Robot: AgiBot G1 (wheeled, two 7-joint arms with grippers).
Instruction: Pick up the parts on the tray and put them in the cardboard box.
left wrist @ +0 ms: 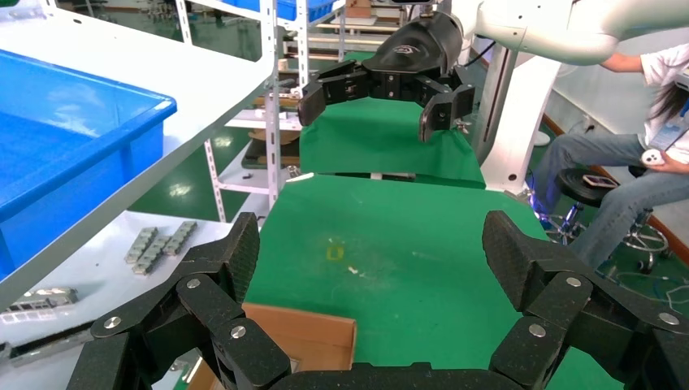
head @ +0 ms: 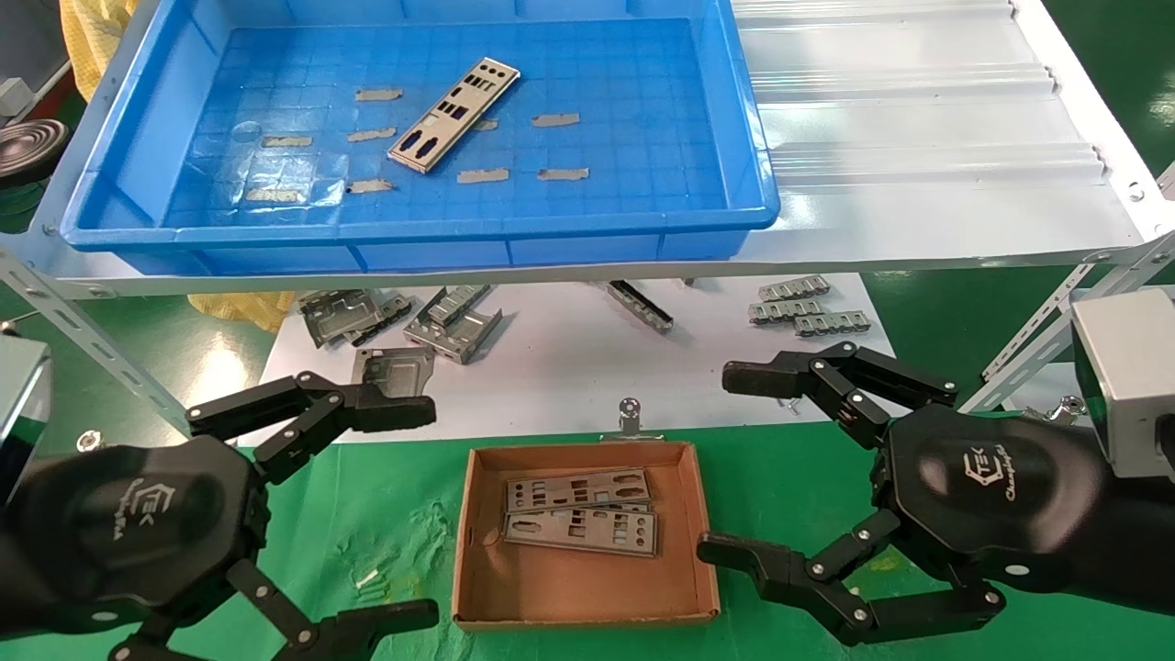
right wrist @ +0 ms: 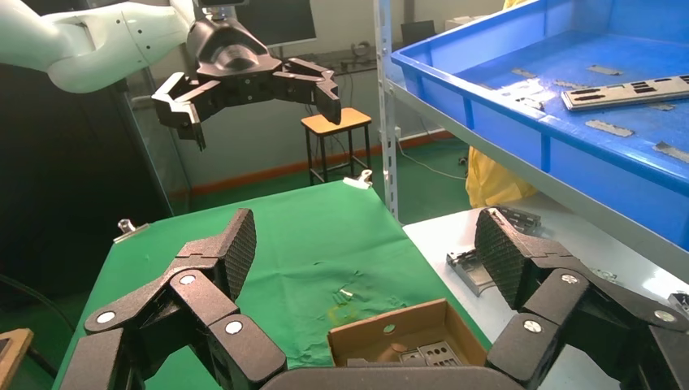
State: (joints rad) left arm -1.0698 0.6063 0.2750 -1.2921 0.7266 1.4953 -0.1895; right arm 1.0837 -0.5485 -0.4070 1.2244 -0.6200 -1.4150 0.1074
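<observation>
Both arms low at the near edge, one each side of the cardboard box (head: pixel 587 540). Left gripper (head: pixel 404 514) sits left of the box, jaws spread wide, nothing in them; the left wrist view shows the two fingers (left wrist: pixel 236 260) well apart over the green cloth (head: pixel 386 514), with a corner of the box below. Right gripper (head: pixel 748 468) sits right of the box, jaws also wide apart and empty; its lower finger is just beside the box's right wall. Box rests on the green cloth and holds three parts in box (head: pixel 580 516), overlapping, flat on the floor toward the far end. One part on tray (head: pixel 454 115) remains on the tray (head: pixel 413 248), lying diagonally near the middle of the grid floor, with small grey tape strips (head: pixel 482 174) scattered around it. Tray sits on the white upper shelf (head: pixel 918 138). On the white counter (head: pixel 551 367) between shelf and cloth lie bent grey brackets (head: pixel 454 321), a cluster on the left and three small ones at right. A metal clip (head: pixel 630 418) stands at the cloth's far edge, just behind the box.
</observation>
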